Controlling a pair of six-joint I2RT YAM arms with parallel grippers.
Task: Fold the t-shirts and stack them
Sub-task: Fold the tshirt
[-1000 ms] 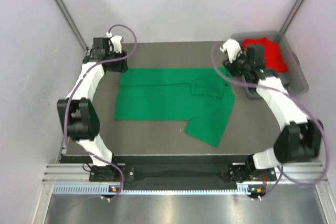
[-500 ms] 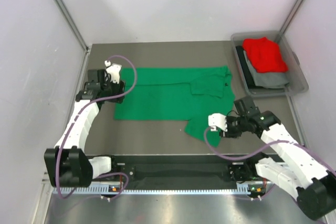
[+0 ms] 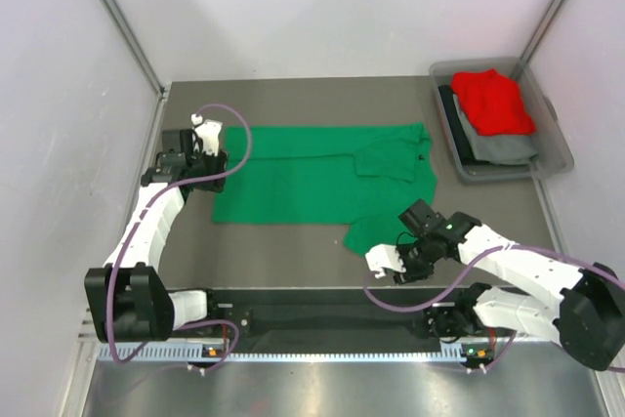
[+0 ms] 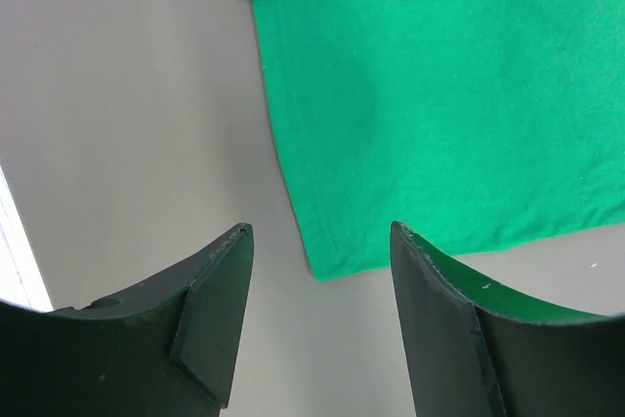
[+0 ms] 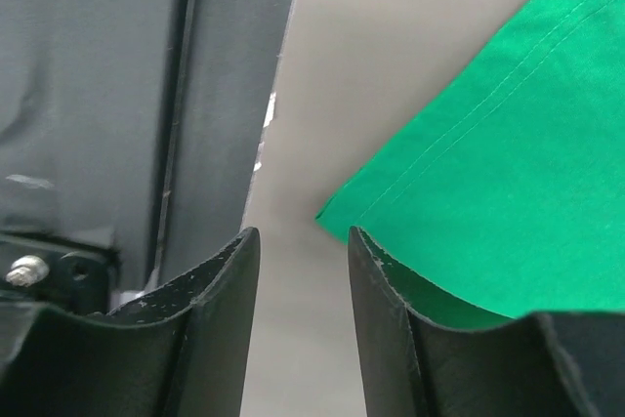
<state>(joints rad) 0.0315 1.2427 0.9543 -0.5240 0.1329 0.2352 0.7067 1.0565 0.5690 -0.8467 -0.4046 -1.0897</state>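
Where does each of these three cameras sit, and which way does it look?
Top external: fixed above and behind the robot, looking down at the table, the green t-shirt and the red t-shirt in the clear bin; the left arm and right arm show whole.
Left wrist: on the left arm, looking past the open left gripper at the green t-shirt's edge and corner.
Right wrist: on the right arm, looking past the open right gripper at another corner.
Shared: all three see the green t-shirt.
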